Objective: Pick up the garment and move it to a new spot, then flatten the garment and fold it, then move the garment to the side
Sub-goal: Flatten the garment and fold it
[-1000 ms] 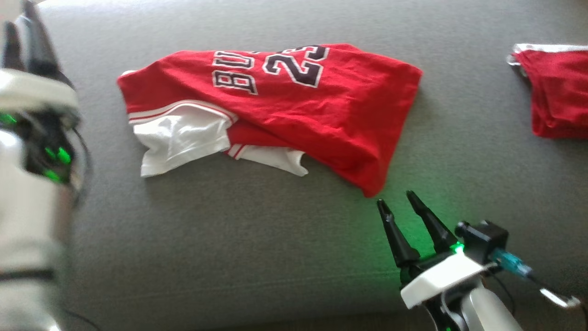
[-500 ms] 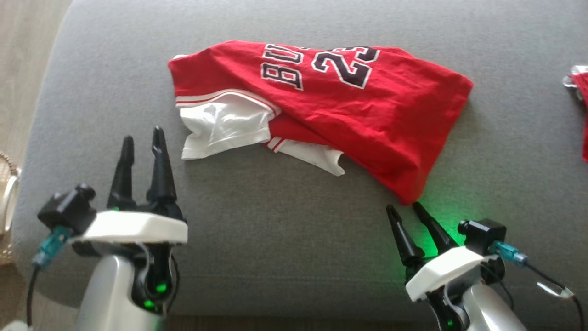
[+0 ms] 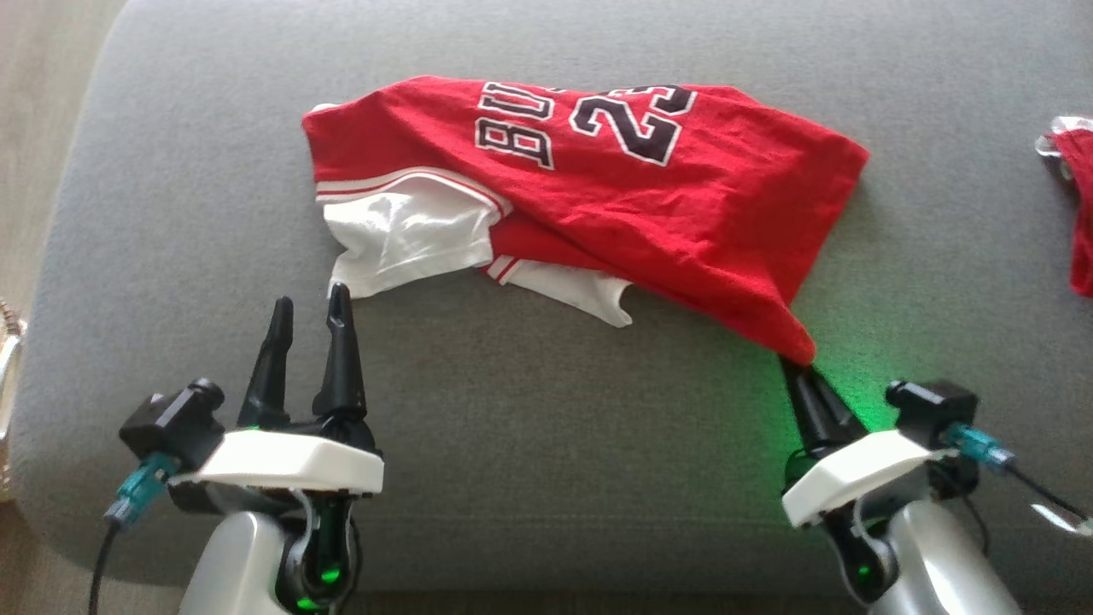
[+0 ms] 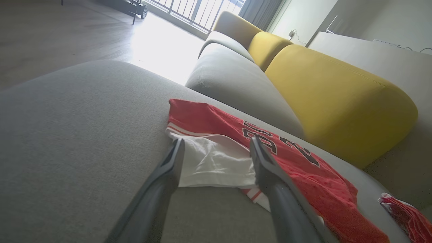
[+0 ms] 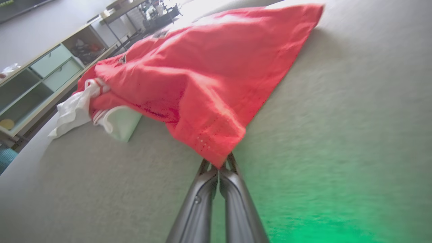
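update: right gripper (image 5: 219, 166) has just snapped shut on the near right corner of the red jersey (image 3: 649, 196). half a second back its fingers were spread and sitting just short of that corner. now the tip of the cloth is pinched between them and drawn into a little point. left gripper (image 3: 312, 299) has crept up toward the white part on the other side, fingers wide apart, holding nothing (one tip sits right at the white edge, can't tell if it touches). so i'd say the pick-up is half set: one corner secured, the other to go before any lift.

the jersey lies crumpled mid grey sofa cushion (image 3: 529, 461), lettering up. the cushion is soft woven fabric, so it'll probably give a bit under the fingers. another red piece (image 3: 1080, 222) sits off at the right edge, with yellow back cushions (image 4: 337, 98) behind and wooden floor (image 4: 50, 27) and a shelf unit (image 5: 40, 77) beyond.
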Controlling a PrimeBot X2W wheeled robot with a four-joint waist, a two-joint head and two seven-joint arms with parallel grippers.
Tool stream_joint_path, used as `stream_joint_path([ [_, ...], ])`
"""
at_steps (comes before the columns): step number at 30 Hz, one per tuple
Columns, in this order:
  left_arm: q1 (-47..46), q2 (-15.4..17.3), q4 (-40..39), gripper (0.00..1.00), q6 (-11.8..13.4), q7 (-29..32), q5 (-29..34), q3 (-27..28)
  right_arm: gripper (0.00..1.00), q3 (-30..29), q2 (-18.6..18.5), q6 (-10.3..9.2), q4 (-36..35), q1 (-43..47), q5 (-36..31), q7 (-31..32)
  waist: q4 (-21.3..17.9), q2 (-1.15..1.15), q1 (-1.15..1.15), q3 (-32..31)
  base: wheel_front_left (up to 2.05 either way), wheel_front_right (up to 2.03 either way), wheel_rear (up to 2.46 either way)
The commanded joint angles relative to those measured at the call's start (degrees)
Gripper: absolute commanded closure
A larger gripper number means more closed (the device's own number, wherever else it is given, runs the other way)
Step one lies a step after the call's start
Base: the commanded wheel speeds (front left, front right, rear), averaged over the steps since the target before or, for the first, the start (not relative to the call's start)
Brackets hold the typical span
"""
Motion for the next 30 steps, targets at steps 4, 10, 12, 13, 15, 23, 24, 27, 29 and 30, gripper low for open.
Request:
stream_joint_path([
  [4, -0.25, 0.22, 0.75, 0.00, -0.07, -0.29, 0.59, 1.77, 1.00, -3.12, -0.17, -0.02, -4.71, 0.47, -5.02, -0.37, -2.19, 0.00, 0.00, 0.16, 0.00, 0.00, 0.00],
  [10, -2.02, 1.00, 8.00, 0.00, 1.26, 3.28, 0.74, 1.33, 1.00, -6.79, -0.17, -0.02, -6.99, 0.27, -8.46, -0.37, -3.82, 0.00, 0.00, 1.71, 0.00, 0.00, 0.00],
  [12, -3.43, 1.22, 11.14, 0.00, 2.31, 5.22, 0.66, 1.49, 1.00, -6.65, -0.17, -0.02, -7.23, -0.20, -8.39, -0.37, -4.16, 0.00, 0.00, 2.55, 0.00, 0.00, 0.00],
  [13, -4.37, 1.44, 12.52, 0.00, 2.64, 5.79, 0.85, 1.48, 1.00, -6.46, -0.17, -0.02, -7.28, -0.43, -8.21, -0.37, -4.26, 0.00, 0.00, 3.06, 0.00, 0.00, 0.00],
  [15, -6.81, 1.58, 14.55, 0.00, 2.82, 5.36, 0.84, 1.91, 1.00, -5.78, -0.17, -0.02, -7.31, -0.89, -7.81, -0.37, -4.38, 0.00, 0.00, 4.14, 0.00, 0.00, 0.00],
  [23, -15.32, 3.93, 23.72, 0.00, 4.06, 2.93, 2.76, 3.24, 1.00, -3.74, -0.17, -0.02, -7.68, -2.21, -6.67, -0.37, -4.57, 0.00, 0.00, 7.44, 0.00, 0.00, 0.00],
  [24, -16.48, 4.23, 25.30, 0.00, 4.30, 2.79, 3.13, 3.21, 1.00, -3.49, -0.17, -0.02, -7.73, -2.48, -6.62, -0.37, -4.68, 0.00, 0.00, 7.88, 0.00, 0.00, 0.00],
  [27, -19.55, 5.25, 30.38, 0.00, 5.60, 3.05, 4.41, 2.94, 1.00, -2.64, -0.17, -0.02, -7.84, -3.43, -6.36, -0.37, -5.22, 0.00, 0.00, 8.98, 0.00, 0.00, 0.00],
  [29, -21.31, 5.93, 33.10, 0.00, 6.77, 2.77, 5.00, 3.19, 1.00, -2.02, -0.17, -0.02, -8.01, -4.08, -5.96, -0.37, -5.74, 0.00, 0.00, 9.60, 0.00, 0.00, 0.00],
  [30, -22.04, 6.21, 34.31, 0.00, 7.06, 2.57, 5.27, 3.19, 1.00, -1.82, -0.17, -0.02, -8.11, -4.32, -5.78, -0.37, -5.95, 0.00, 0.00, 9.81, 0.00, 0.00, 0.00],
])
